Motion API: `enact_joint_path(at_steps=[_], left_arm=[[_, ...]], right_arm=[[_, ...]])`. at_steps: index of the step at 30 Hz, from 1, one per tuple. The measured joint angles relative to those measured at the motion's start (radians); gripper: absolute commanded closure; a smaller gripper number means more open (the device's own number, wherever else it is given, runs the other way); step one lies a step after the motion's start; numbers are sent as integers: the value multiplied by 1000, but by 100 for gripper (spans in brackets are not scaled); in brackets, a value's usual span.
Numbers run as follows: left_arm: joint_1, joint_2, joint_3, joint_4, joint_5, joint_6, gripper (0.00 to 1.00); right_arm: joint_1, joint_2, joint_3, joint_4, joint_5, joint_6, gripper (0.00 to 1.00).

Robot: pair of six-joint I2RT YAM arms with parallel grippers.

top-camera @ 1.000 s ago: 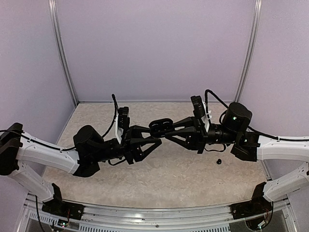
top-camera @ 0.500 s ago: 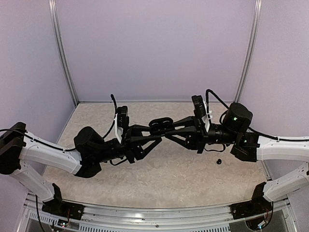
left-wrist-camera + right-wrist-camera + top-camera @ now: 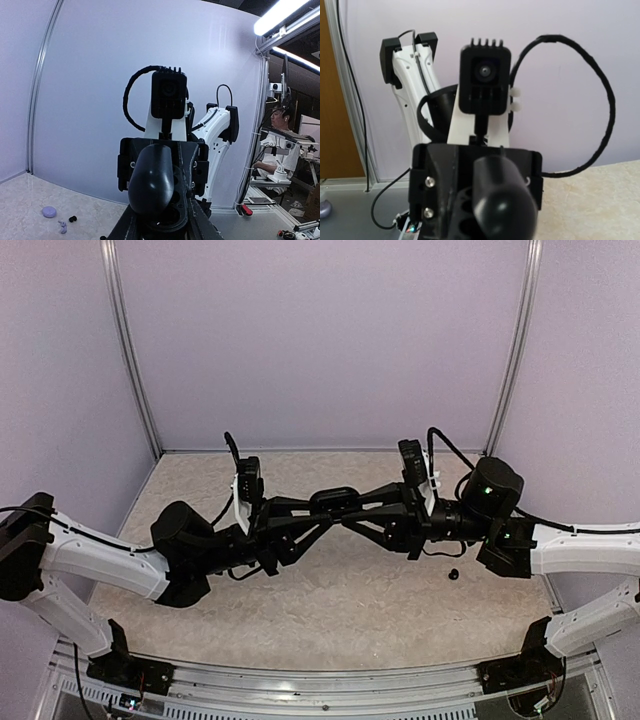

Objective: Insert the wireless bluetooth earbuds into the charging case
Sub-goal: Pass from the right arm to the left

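Above the middle of the table [image 3: 330,610], your right gripper [image 3: 347,510] clamps the black charging case [image 3: 335,496], and your left gripper's fingers are at it, part open and not yet clamping it (what sits inside it you cannot tell). Down on the table lie a lavender case [image 3: 49,211], a lavender earbud [image 3: 62,227] and a black earbud [image 3: 73,218], loose.

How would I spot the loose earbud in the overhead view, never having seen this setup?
Find the right arm, reaching in across the speckled table. Just nearer the camera than its black forearm, on bare tabletop, lies the black earbud. It is a tiny dark bead lying alone, clear of the arm.
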Motion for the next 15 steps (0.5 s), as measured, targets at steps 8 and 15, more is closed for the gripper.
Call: enact_joint_path(at_steps=[8,15], left_arm=[[0,13,11,15,6,-5,57],[0,42,13,23,10,-13,58]], right_arm=[[2,0,-11,19,15,2,100],[2,0,-11,34,23,2,100]])
